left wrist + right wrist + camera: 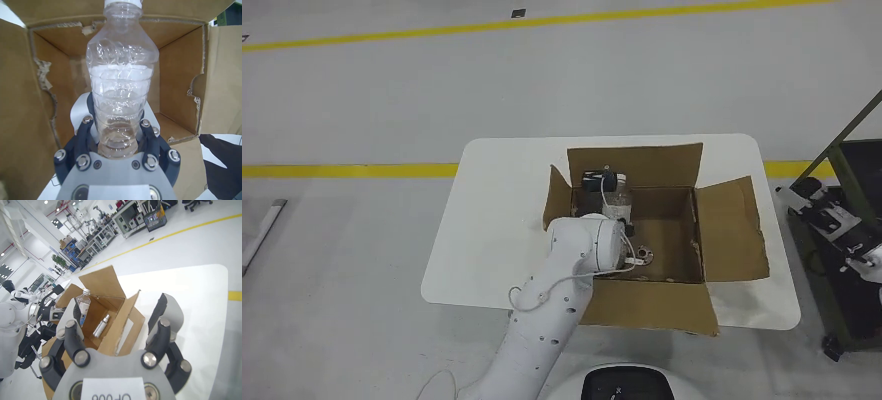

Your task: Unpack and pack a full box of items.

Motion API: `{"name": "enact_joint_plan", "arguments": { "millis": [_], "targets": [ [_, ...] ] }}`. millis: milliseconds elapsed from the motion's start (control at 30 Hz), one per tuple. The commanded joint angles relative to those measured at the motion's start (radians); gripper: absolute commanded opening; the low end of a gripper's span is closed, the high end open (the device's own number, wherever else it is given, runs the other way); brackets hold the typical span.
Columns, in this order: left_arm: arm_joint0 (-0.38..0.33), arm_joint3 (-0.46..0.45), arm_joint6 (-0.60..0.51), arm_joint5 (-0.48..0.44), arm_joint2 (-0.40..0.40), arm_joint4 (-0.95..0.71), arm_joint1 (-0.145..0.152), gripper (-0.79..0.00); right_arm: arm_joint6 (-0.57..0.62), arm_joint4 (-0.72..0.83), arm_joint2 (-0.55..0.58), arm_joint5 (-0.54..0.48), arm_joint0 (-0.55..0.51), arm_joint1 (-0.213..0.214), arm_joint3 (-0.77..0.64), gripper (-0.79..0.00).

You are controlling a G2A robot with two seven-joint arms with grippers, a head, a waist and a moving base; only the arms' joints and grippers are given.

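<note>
While left gripper (117,115) clasps a bottle (121,66), right gripper (119,306) spread, white table (497,235) stands on pale floor (392,95).

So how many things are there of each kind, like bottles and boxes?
clear plastic bottle: 1
small silver bottle: 1
cardboard box: 1
Total: 3

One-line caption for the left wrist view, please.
Left gripper holds a clear plastic bottle by its lower half over the open cardboard box.
</note>
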Motion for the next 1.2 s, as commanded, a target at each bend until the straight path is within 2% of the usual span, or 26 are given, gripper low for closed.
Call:
{"name": "enact_joint_plan", "arguments": {
  "millis": [0, 100, 167, 267, 500, 600, 767, 933, 1067, 1167],
  "targets": [
    [0.018, -0.063, -0.006, -0.01, -0.024, 0.03, 0.007, -0.785, -0.011, -0.002, 0.007, 0.003, -0.019, -0.001, -0.059, 0.0],
    [0.046, -0.186, -0.028, -0.016, -0.069, 0.076, 0.016, -0.785, -0.02, 0.002, -0.013, 0.023, -0.041, -0.005, -0.16, 0.0],
    [0.058, -0.248, -0.035, -0.024, -0.097, 0.058, 0.019, -0.785, -0.019, -0.011, -0.043, 0.031, -0.041, -0.008, -0.195, 0.0],
    [0.074, -0.324, -0.044, -0.046, -0.127, 0.113, 0.026, -0.785, -0.007, -0.045, -0.121, 0.06, -0.016, -0.012, -0.213, 0.0],
    [0.121, -0.48, -0.068, -0.054, -0.183, 0.247, 0.036, -0.785, 0.06, -0.174, -0.321, 0.106, 0.1, -0.024, -0.13, 0.0],
    [0.14, -0.519, -0.084, -0.072, -0.214, 0.307, 0.04, -0.785, 0.077, -0.208, -0.388, 0.119, 0.146, -0.03, -0.07, 0.0],
    [0.169, -0.525, -0.125, -0.107, -0.278, 0.395, 0.047, -0.785, 0.088, -0.25, -0.457, 0.129, 0.202, -0.039, 0.002, 0.0],
    [0.225, -0.5, -0.167, -0.171, -0.322, 0.484, 0.054, -0.785, 0.083, -0.254, -0.467, 0.119, 0.224, -0.042, 0.036, 0.0],
    [0.273, -0.439, -0.167, -0.232, -0.332, 0.544, 0.055, -0.785, 0.081, -0.244, -0.461, 0.109, 0.229, -0.042, 0.056, 0.0],
    [0.287, -0.393, -0.167, -0.244, -0.336, 0.593, 0.052, -0.785, 0.081, -0.236, -0.459, 0.1, 0.233, -0.042, 0.061, 0.0]
  ]
}}
